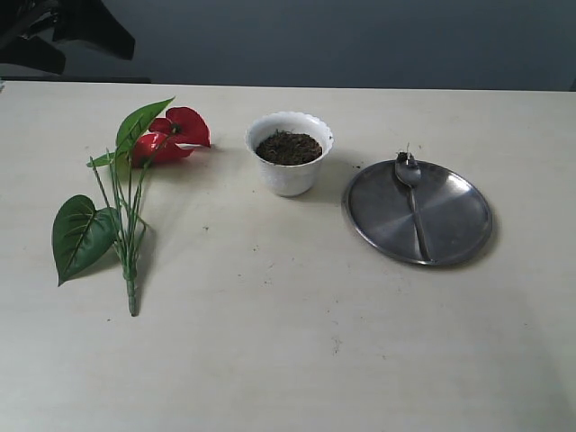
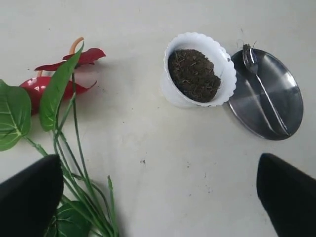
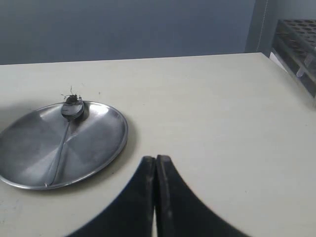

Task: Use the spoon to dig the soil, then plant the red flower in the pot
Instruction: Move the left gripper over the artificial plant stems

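Note:
The red flower (image 1: 175, 135) lies flat on the table at the left, stems toward the front. The white pot (image 1: 290, 180) stands in the middle, filled with dark soil (image 1: 288, 148). To its right the spoon (image 1: 412, 193) rests on a round steel plate (image 1: 454, 220), a crumb of soil on its bowl. In the left wrist view my left gripper (image 2: 158, 197) hangs open above bare table, the flower's stems (image 2: 74, 148) beside one finger, with the pot (image 2: 173, 94) and spoon (image 2: 261, 91) beyond. My right gripper (image 3: 156, 160) is shut and empty, near the plate (image 3: 98, 133) and spoon (image 3: 64, 133).
A dark rack (image 3: 296, 44) stands past the table's edge in the right wrist view. A dark arm part (image 1: 54, 31) shows at the back left corner. Small soil specks (image 2: 143, 161) dot the table in front of the pot.

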Available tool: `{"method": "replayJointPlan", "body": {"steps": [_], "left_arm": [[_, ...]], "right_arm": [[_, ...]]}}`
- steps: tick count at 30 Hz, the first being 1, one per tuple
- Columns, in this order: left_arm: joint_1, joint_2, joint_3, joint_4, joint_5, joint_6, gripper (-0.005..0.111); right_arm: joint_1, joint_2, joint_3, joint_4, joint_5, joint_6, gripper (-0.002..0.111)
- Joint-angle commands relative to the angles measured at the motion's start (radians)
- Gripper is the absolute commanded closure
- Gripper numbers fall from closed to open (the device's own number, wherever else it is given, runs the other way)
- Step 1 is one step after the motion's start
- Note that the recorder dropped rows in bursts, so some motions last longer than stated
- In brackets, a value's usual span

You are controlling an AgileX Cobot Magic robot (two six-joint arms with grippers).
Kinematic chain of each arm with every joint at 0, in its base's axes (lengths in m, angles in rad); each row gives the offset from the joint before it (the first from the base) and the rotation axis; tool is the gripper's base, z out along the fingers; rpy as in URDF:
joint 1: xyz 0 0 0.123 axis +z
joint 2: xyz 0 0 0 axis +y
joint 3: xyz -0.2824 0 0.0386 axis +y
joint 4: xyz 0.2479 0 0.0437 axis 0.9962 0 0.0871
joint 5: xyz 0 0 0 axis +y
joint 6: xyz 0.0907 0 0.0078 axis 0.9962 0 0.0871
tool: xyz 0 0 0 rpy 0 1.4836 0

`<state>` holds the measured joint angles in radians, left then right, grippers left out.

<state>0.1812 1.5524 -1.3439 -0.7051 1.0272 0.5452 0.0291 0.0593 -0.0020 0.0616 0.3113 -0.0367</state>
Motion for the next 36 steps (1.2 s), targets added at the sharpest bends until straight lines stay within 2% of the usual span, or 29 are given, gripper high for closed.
{"method": "replayJointPlan", "body": {"steps": [1, 7, 9, 12, 14, 18, 21, 25, 32, 36], "left_arm": [[-0.005, -0.001, -0.007, 0.024, -0.017, 0.018, 0.002], [-0.005, -0.001, -0.005, -0.041, -0.03, -0.033, 0.002], [-0.007, -0.001, -0.005, 0.05, -0.035, -0.136, 0.002], [-0.039, -0.001, -0.005, 0.314, -0.063, -0.402, 0.002], [-0.072, -0.001, -0.005, 0.384, -0.063, -0.461, 0.002], [-0.165, -0.001, -0.005, 0.407, -0.066, -0.53, 0.002], [-0.252, 0.013, -0.005, 0.551, -0.087, -0.655, 0.002], [-0.324, 0.07, -0.009, 0.723, -0.069, -0.801, 0.002], [-0.331, 0.185, -0.02, 0.828, -0.058, -0.94, 0.002], [-0.331, 0.219, -0.02, 0.828, -0.079, -0.987, 0.002]], "right_arm": [[-0.006, -0.003, 0.002, 0.0, -0.007, -0.008, 0.109], [-0.006, -0.003, 0.002, 0.0, -0.007, -0.008, 0.109], [-0.006, -0.003, 0.002, 0.0, -0.007, -0.008, 0.109], [-0.006, -0.003, 0.002, 0.0, -0.007, -0.008, 0.109], [-0.006, -0.003, 0.002, 0.0, -0.007, -0.008, 0.109], [-0.006, -0.003, 0.002, 0.0, -0.007, -0.008, 0.109], [-0.006, -0.003, 0.002, 0.0, -0.007, -0.008, 0.109], [-0.006, -0.003, 0.002, 0.0, -0.007, -0.008, 0.109], [-0.006, -0.003, 0.002, 0.0, -0.007, -0.008, 0.109], [-0.006, -0.003, 0.002, 0.0, -0.007, -0.008, 0.109]]}}
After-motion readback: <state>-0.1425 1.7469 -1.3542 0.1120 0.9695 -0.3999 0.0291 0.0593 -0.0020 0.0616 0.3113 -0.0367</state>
